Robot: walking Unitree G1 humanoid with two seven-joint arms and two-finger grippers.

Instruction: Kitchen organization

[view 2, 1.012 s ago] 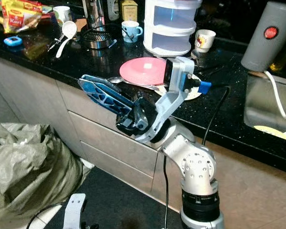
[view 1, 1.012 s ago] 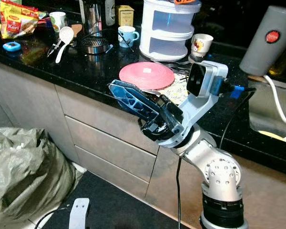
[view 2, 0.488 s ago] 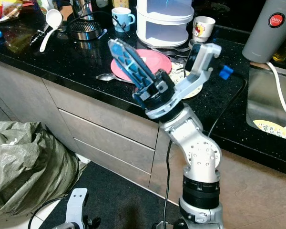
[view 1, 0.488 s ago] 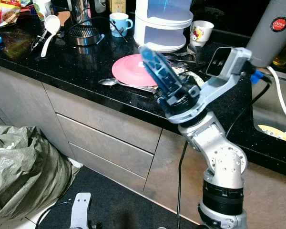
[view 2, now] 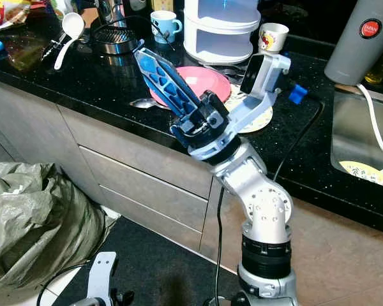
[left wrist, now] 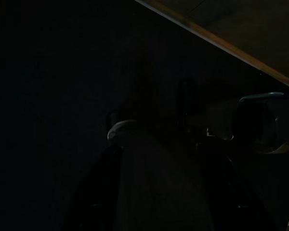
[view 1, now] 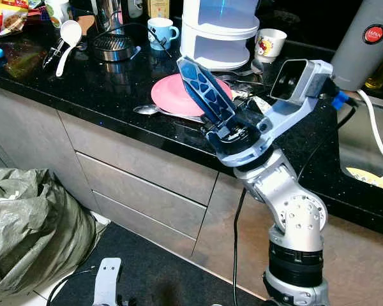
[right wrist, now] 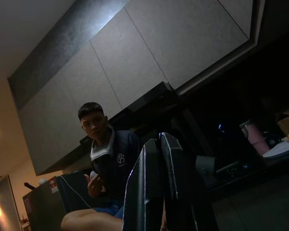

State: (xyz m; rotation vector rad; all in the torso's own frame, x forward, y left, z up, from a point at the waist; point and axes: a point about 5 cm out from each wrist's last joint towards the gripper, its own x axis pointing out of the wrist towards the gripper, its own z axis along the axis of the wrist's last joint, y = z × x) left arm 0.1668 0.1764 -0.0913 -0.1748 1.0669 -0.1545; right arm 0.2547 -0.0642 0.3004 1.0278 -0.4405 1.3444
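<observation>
My right gripper [view 1: 185, 64] is raised over the front edge of the black counter [view 1: 102, 89]. Its blue-backed fingers [view 2: 163, 80] point up and to the left, pressed together with nothing between them. Just behind them a pink plate [view 1: 172, 95] lies flat on the counter, with a metal spoon [view 1: 147, 109] at its near rim. In the right wrist view the two fingers [right wrist: 154, 183] stand side by side, touching. The left wrist view is very dark.
A white stacked container [view 1: 220, 35], a blue-and-white mug [view 1: 159, 30], a printed cup [view 1: 269, 43] and a round metal strainer [view 1: 113, 46] stand behind the plate. A grey flask [view 1: 367, 41] and sink [view 1: 370, 172] are at right. A stuffed bag [view 1: 32, 223] sits on the floor. A seated person [right wrist: 103, 159] is opposite.
The right arm moved its gripper slightly up and sideways above the counter edge and tilted the fingers upward. The camera also shifted.
</observation>
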